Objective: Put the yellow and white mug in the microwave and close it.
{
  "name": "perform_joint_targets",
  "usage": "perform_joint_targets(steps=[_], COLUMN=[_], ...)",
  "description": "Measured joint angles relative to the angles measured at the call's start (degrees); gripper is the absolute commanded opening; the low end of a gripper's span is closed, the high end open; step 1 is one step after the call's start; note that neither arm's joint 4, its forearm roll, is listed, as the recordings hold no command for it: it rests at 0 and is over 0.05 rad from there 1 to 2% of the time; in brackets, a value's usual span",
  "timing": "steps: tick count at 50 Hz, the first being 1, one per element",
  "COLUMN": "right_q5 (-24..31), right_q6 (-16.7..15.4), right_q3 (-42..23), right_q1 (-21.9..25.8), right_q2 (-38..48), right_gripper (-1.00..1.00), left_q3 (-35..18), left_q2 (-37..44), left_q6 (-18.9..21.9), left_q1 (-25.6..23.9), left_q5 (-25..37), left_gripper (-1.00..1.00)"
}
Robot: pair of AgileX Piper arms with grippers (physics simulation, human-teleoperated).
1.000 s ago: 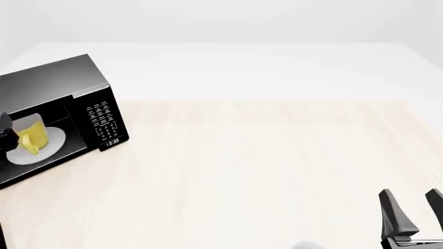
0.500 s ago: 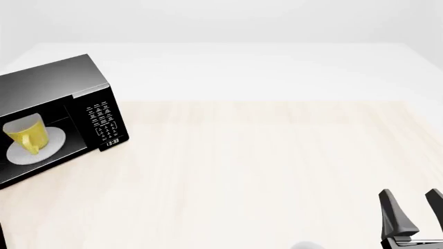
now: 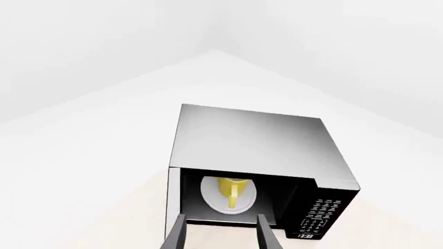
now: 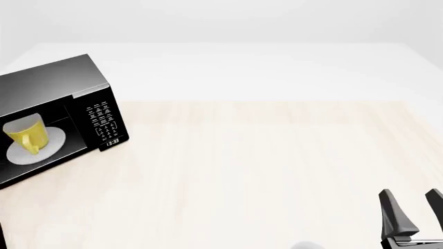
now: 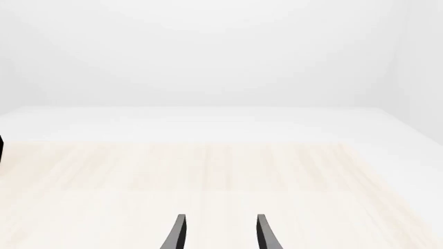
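Note:
The black microwave (image 4: pixel 49 88) stands at the table's left with its cavity open. The yellow and white mug (image 4: pixel 24 136) stands upright on the white turntable plate (image 4: pixel 55 140) inside, handle toward the front. In the left wrist view the microwave (image 3: pixel 256 140) is seen from above and in front, with the mug (image 3: pixel 232 191) inside. My left gripper (image 3: pixel 220 238) is open and empty, back from the opening; it is out of the front view. My right gripper (image 4: pixel 414 207) is open and empty at the near right and also shows in the right wrist view (image 5: pixel 220 236).
The microwave's door (image 3: pixel 168 207) stands open, seen edge-on beside the cavity. The button panel and clock (image 4: pixel 104 124) face the table's middle. The light wooden table (image 4: pixel 263 166) stretches to the right, with white surface behind it.
My left gripper was at the mug inside the microwave earlier. It has let go and drawn back out of the front view. The mug stays on the plate.

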Motion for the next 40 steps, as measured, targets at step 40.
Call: perform_joint_targets(steps=[40], right_q5=[0.00], right_q6=[0.00], right_q3=[0.00], right_q1=[0.00], right_q2=[0.00], right_gripper=[1.00], left_q3=[-1.68], left_q2=[2.96], left_q6=[3.47], left_q1=[18.88], left_q5=[1.67], left_gripper=[1.00])
